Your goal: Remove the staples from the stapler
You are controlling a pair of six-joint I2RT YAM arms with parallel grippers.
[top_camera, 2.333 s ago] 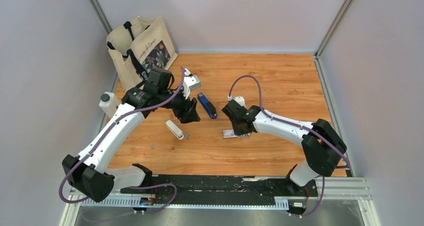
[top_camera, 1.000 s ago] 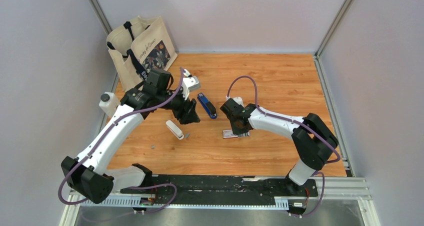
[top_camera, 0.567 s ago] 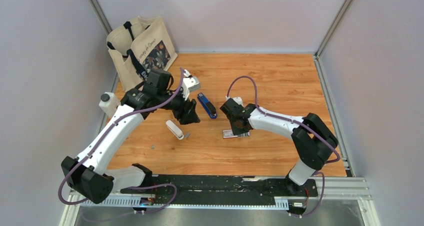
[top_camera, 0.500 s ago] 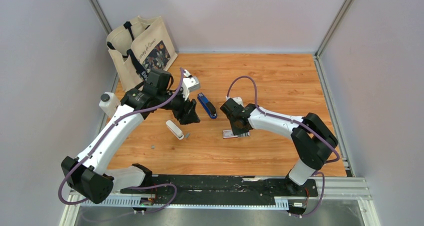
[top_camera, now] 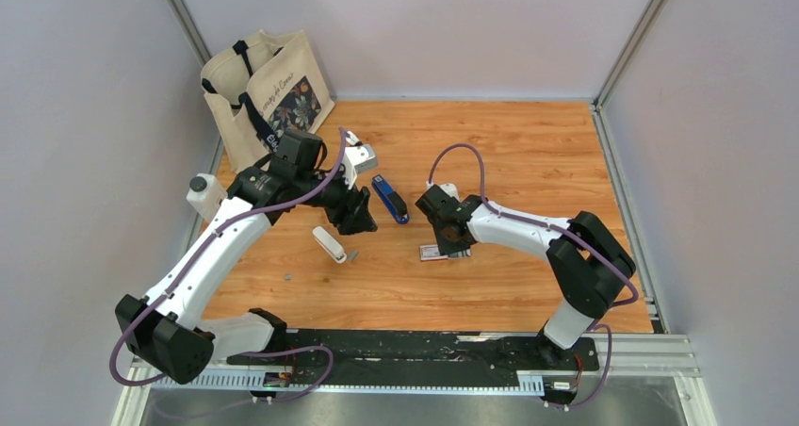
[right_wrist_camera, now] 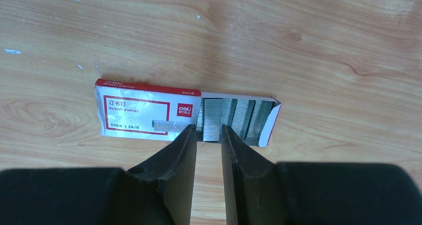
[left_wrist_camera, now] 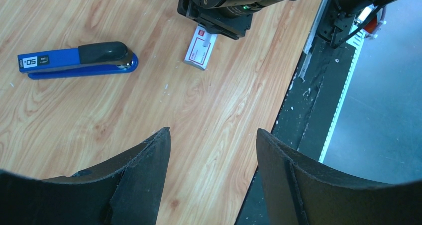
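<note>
The blue stapler point(top_camera: 389, 199) lies closed on the wooden table between the two arms, and shows again in the left wrist view point(left_wrist_camera: 74, 60). My left gripper point(top_camera: 361, 219) point(left_wrist_camera: 214, 133) hovers just left of it, open, with only bare table between its fingers. My right gripper point(top_camera: 447, 245) point(right_wrist_camera: 209, 128) points down at a red-and-white staple box point(top_camera: 432, 252) point(right_wrist_camera: 147, 115). The box's tray is slid out and holds strips of staples point(right_wrist_camera: 234, 116). The right jaws stand a narrow gap apart, and one strip point(right_wrist_camera: 212, 119) lies in the tray right at their tips.
A white bar-shaped item point(top_camera: 329, 244) lies below the left gripper, with small metal bits point(top_camera: 353, 254) beside it. A canvas tote bag point(top_camera: 269, 91) stands at the back left and a white bottle point(top_camera: 203, 195) at the left edge.
The right jaws have parted slightly over the staple box. The right gripper has come down a little toward the box; the left arm, the stapler and the box have stayed where they were.
</note>
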